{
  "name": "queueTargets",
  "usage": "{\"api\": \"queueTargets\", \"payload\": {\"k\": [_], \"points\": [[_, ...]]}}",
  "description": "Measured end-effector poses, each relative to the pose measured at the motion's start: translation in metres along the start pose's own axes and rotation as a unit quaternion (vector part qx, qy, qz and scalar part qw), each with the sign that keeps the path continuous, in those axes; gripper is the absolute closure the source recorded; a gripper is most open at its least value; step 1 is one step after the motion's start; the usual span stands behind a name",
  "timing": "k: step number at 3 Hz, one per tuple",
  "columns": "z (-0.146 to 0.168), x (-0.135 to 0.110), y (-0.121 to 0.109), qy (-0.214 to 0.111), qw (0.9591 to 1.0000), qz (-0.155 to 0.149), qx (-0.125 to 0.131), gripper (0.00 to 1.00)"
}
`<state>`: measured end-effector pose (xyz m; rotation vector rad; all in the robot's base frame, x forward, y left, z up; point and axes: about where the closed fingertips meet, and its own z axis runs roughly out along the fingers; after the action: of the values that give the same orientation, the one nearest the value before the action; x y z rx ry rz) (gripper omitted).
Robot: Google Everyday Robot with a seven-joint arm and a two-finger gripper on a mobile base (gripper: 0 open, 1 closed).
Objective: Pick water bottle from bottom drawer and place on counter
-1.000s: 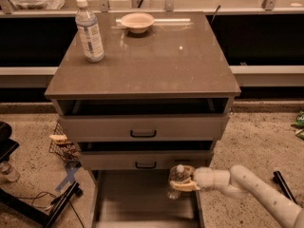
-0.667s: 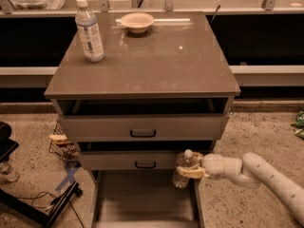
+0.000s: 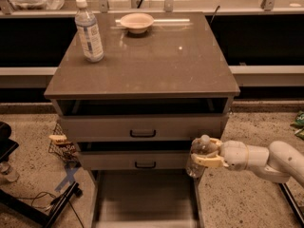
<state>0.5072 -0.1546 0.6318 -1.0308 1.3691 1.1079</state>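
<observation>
- On the counter (image 3: 156, 65), towards its left, a labelled bottle (image 3: 89, 30) stands, with a bowl (image 3: 137, 22) further right
- Below, the bottom drawer (image 3: 142, 198) lies pulled open
- Over its right wall, my gripper (image 3: 203, 157) clamps the water bottle (image 3: 194, 168) upright, clear of the drawer floor

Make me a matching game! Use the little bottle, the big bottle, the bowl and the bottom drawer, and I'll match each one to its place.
Things:
1. water bottle
2. labelled bottle
3. bowl
4. bottom drawer

Places:
a. pulled open, lowest down
b. back middle of the counter
c. held in the gripper, low on the right
d. standing at the counter's back left

Pairs: 1-c, 2-d, 3-b, 4-a
</observation>
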Motion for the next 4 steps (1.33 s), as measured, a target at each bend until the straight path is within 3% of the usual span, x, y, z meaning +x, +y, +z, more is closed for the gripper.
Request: {"api": "queueTargets", "payload": {"k": [1, 2, 3, 4], "points": [[-0.039, -0.047, 0.021, -0.013, 0.9994, -0.020, 0.024, 1.00], [-0.036, -0.053, 0.021, -0.008, 0.9995, -0.021, 0.023, 1.00], [-0.036, -0.096, 0.016, -0.019, 0.9989, -0.016, 0.039, 1.00], [-0.043, -0.162, 0.011, -0.031, 0.9970, -0.016, 0.068, 1.00]]}}
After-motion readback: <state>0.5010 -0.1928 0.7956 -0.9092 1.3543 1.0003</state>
